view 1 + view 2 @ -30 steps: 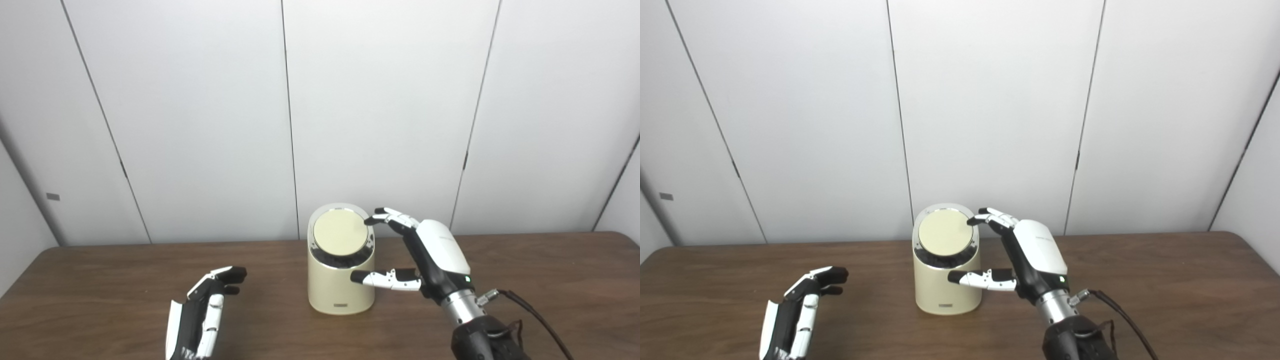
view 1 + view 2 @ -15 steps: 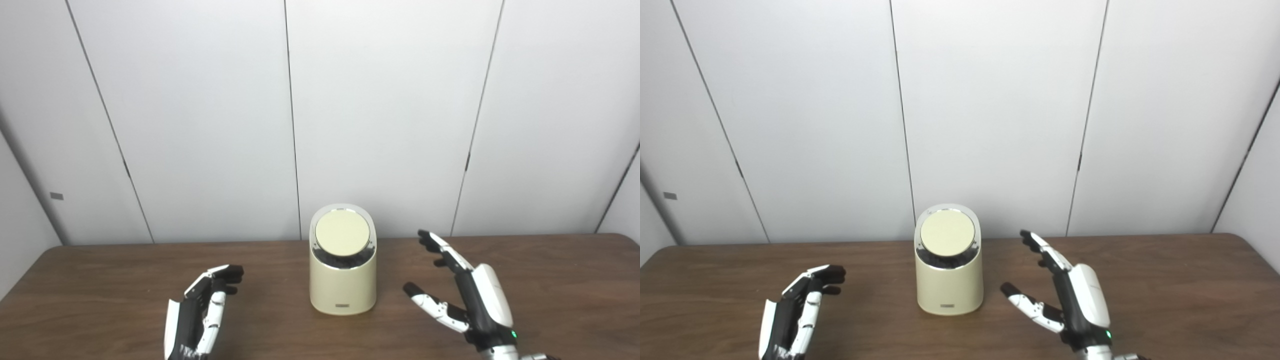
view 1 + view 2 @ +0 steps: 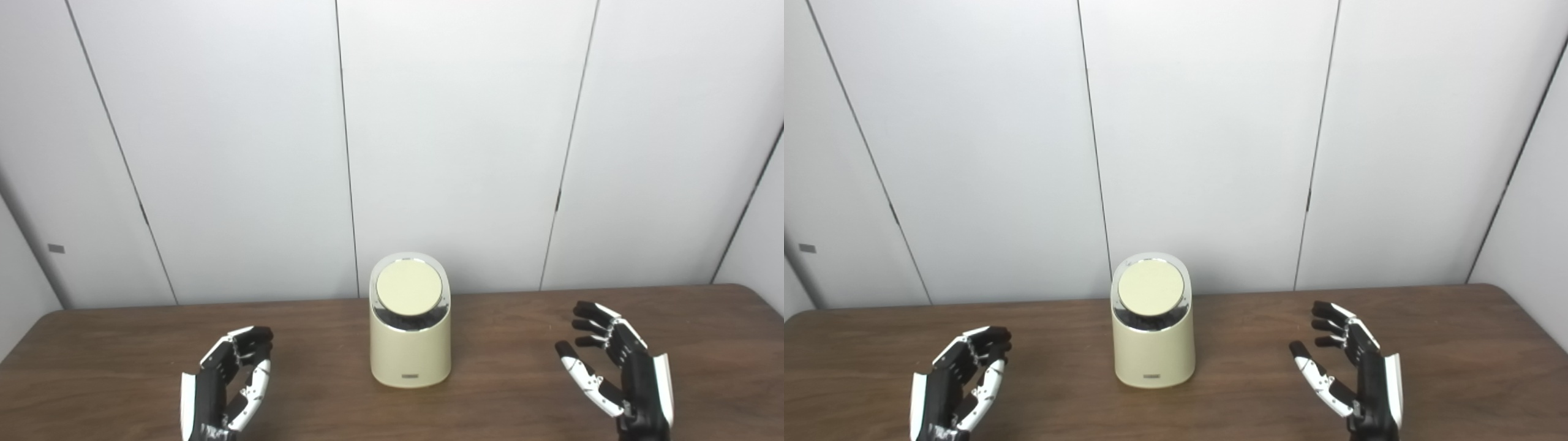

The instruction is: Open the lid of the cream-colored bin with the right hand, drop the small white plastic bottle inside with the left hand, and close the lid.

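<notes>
Cream-colored bin upright on table, lid shut, between left hand and right hand, well apart from each; both empty, fingers spread.

A dark brown wood-grain worktop with rounded far corners spans the lower part of the view. Behind it rises a wall of plain white panels divided by thin dark seams, with a small grey rectangular plate at far left.

One cream-colored bin with one round lid stands on one table, with two hands at 8 and 4 o'clock; seemingly no bottle shows.
</notes>
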### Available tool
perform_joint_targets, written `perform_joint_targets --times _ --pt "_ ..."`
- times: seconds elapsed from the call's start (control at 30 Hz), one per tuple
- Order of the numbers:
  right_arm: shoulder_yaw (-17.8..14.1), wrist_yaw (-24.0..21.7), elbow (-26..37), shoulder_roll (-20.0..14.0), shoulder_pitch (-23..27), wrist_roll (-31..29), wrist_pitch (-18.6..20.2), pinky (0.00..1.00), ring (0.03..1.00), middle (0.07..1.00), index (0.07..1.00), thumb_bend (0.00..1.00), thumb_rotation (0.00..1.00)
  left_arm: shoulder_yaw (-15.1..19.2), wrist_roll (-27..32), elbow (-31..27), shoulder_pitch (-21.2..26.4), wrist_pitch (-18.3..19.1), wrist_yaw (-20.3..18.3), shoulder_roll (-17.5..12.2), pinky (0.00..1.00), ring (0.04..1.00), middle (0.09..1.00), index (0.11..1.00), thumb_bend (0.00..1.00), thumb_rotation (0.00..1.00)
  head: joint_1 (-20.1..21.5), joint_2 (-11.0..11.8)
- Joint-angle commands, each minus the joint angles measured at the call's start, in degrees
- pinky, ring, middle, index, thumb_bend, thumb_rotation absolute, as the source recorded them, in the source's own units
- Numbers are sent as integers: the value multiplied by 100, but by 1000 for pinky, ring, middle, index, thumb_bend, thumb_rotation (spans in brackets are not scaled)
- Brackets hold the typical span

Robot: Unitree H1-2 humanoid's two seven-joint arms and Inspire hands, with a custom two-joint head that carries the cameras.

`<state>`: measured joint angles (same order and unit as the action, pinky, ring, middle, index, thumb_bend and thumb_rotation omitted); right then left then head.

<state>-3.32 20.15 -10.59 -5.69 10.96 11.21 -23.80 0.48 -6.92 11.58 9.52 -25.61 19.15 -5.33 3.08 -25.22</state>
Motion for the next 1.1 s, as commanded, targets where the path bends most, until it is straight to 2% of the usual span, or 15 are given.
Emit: perform_joint_targets --times 0.0,0.13,0.3,0.47,0.8,1.07 --pt "80 12 -423 265 -188 -83 -295 566 683 718 692 307 269 -13 13 178 -173 -130 -44 4 550 618 636 617 234 271 -6 -11" --pt "107 85 -520 255 -174 -51 -301 575 688 723 698 292 215 12 132 211 -174 -130 -160 -4 564 627 641 620 243 249 0 -35" --pt "135 214 -610 228 -129 4 -307 568 680 714 692 306 246 58 77 207 -168 -128 -187 23 541 613 630 607 250 248 68 -72" --pt "121 175 -643 235 -127 -158 -308 571 681 714 688 310 199 69 57 314 -166 -125 -282 28 544 616 634 612 250 221 113 -85" --pt "49 189 -889 196 -64 -228 -309 568 674 706 675 325 177 104 -138 475 -135 -123 -305 71 551 618 640 625 246 218 70 -43" --pt "8 129 -800 172 -199 -279 -306 569 662 694 669 321 180 82 -223 303 -299 -114 -348 134 556 628 650 630 245 163 -21 -13"
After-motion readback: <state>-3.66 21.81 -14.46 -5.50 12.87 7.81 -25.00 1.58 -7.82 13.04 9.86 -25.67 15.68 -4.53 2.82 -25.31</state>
